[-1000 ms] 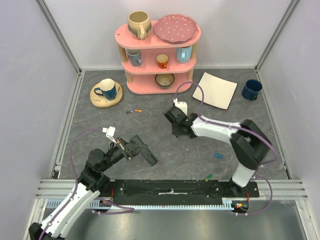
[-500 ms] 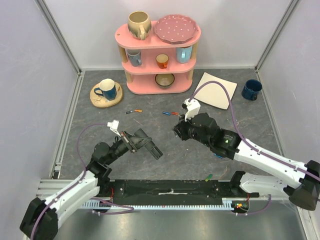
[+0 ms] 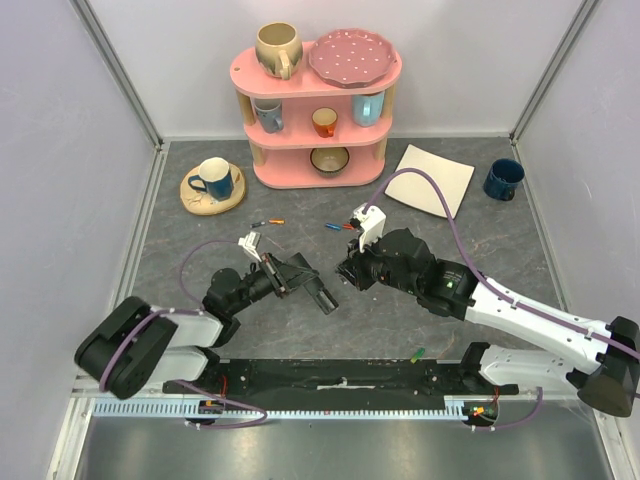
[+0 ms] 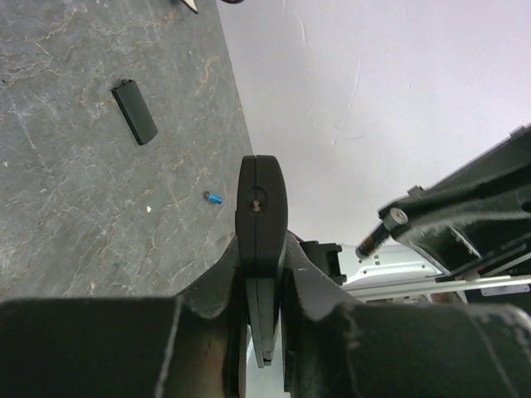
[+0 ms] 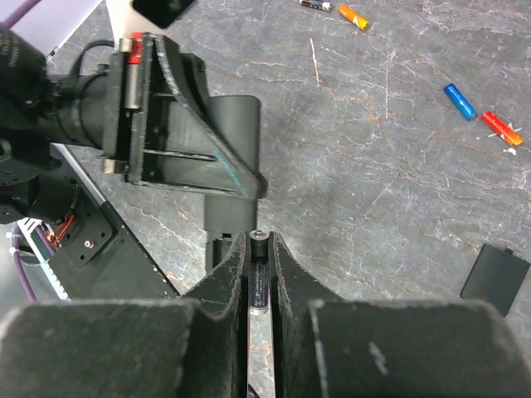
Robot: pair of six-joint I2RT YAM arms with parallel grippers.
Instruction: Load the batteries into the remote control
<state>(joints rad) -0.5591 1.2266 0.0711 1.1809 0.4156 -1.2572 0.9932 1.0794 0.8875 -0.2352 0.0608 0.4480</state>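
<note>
while the left gripper (image 3: 298, 280) clamps the remote control (image 3: 322, 297), its long axis pointing right and near, the right gripper (image 3: 347, 275) sits just right of that free end, pinching what looks like a battery (image 5: 259, 278).

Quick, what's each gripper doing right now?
Left gripper: closed, holding the remote.
Right gripper: closed, holding a battery.

Veined grey desk (image 3: 190, 270): stone-look, matt. Black plastic remote control (image 4: 262, 207): smooth, faint sheen. Loose batteries (image 5: 458, 100): glossy coloured wrap. One in right claw (image 5: 258, 249): bare metal tip. Pink shelf (image 3: 300, 86): smooth painted finish.
</note>
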